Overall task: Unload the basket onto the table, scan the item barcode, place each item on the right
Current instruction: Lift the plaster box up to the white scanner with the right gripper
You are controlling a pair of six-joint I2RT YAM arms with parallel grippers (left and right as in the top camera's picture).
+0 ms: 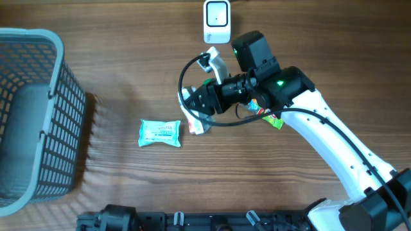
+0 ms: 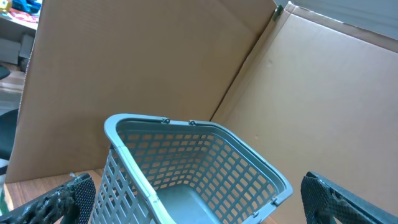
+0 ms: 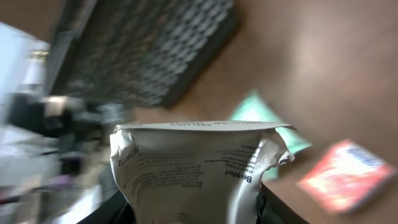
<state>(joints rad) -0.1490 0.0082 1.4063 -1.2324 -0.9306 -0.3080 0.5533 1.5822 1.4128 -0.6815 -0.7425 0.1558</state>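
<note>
Between right fingers [image 3: 270,213], white packet [image 3: 193,168].

A brown wood-grain table [image 1: 128,189] spreads beneath the right gripper [image 1: 194,110]. Ahead of the left gripper [image 2: 202,205] stand two tall cardboard panels [image 2: 137,68], meeting at a slanted seam [image 2: 245,68]. The light is even, with soft shadows on the wood.

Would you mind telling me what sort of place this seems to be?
Probably a mock shop checkout set up in a lab: a barcode scanner and a grey shopping basket stand on the wooden table, and the right gripper holds a white packet.
</note>
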